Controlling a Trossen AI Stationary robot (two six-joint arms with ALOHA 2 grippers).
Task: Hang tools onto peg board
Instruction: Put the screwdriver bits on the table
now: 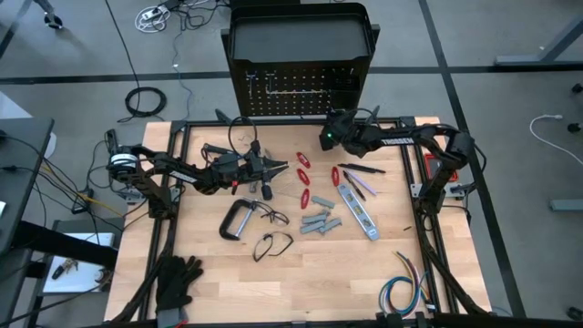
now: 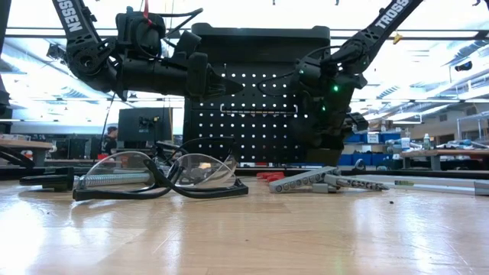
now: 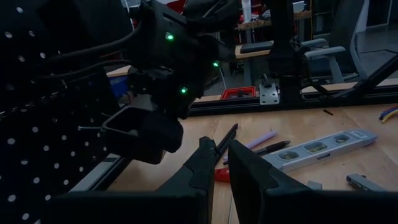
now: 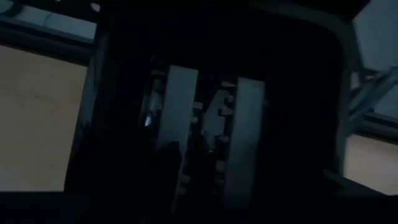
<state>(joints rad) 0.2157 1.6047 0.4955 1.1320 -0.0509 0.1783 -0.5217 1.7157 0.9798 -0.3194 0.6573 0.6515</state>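
Black peg board (image 1: 301, 87) stands upright at the table's far edge. My right gripper (image 1: 333, 130) sits just before it, fingers parted, possibly over its small bin. My left gripper (image 1: 273, 168), pressed nearly together, hangs above scattered tools (image 1: 321, 221).

hidden: right gripper (image 1: 330, 130) tips | cut off: gloves (image 1: 178, 284)
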